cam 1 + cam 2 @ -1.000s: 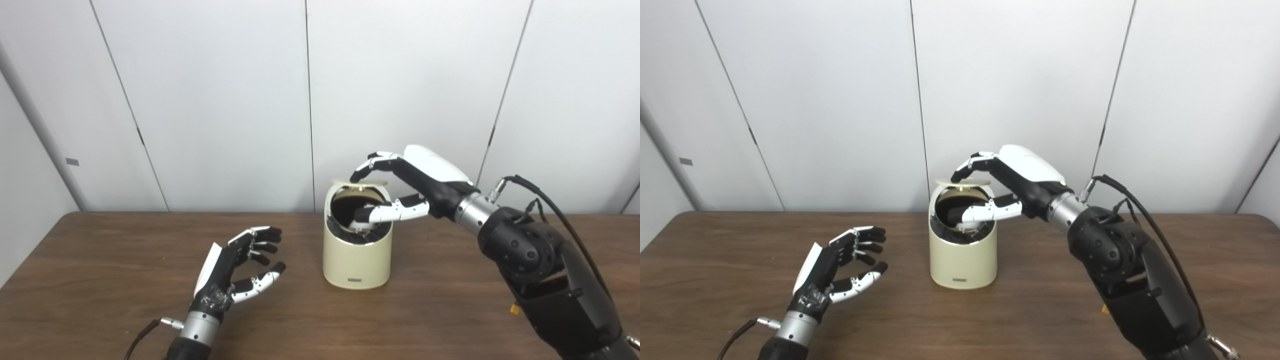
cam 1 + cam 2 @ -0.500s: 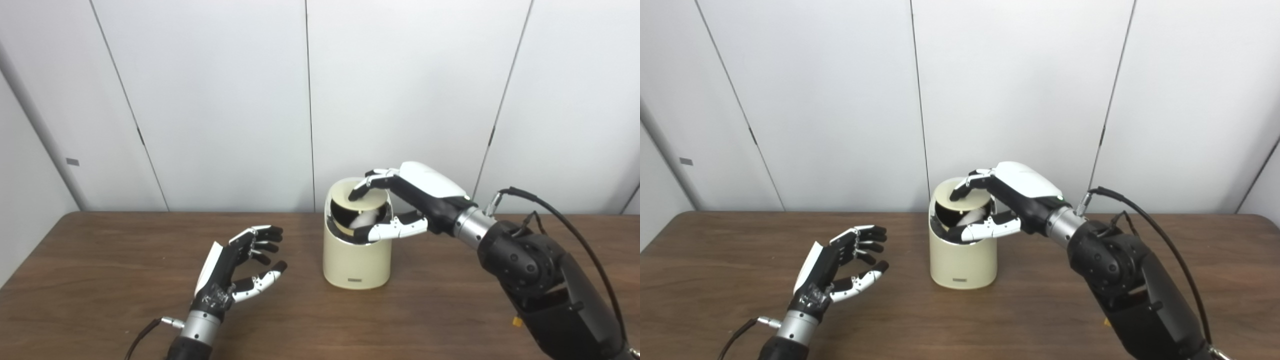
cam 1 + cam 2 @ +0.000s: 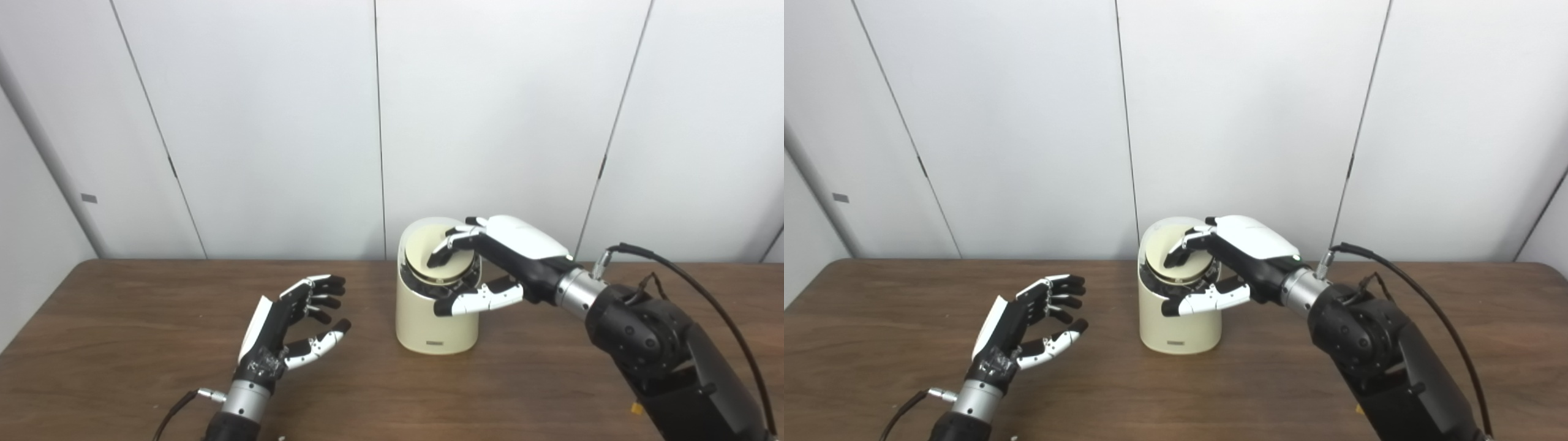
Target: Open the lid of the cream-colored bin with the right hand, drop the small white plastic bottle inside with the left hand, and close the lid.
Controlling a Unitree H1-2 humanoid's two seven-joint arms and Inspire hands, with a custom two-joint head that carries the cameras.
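Two robot hands reach in over a brown wooden table (image 3: pixel 122 367), with a cream-colored bin (image 3: pixel 436 318) standing upright between them near the middle. The right hand (image 3: pixel 508 257) rests on top of the bin — its fingers (image 3: pixel 450 246) are curled down with the dark tips touching the round lid (image 3: pixel 436 257), which lies nearly flat in the bin's slanted top, showing a dark gap along its front edge. The thumb (image 3: pixel 471 301) is spread away from the fingers and stretches across the front of the bin just below the rim. This hand grips nothing; it only presses on the lid. Its arm slopes up from the lower right corner, a black cable (image 3: pixel 692 282) looping off the wrist.

The left hand (image 3: pixel 288 331) hovers above the table, well apart from the bin on its left side. It is open and empty, palm turned toward the bin, fingers loosely bent and separated from the thumb. The small white bottle is out of sight.

White wall panels (image 3: pixel 275 122) fill the background.
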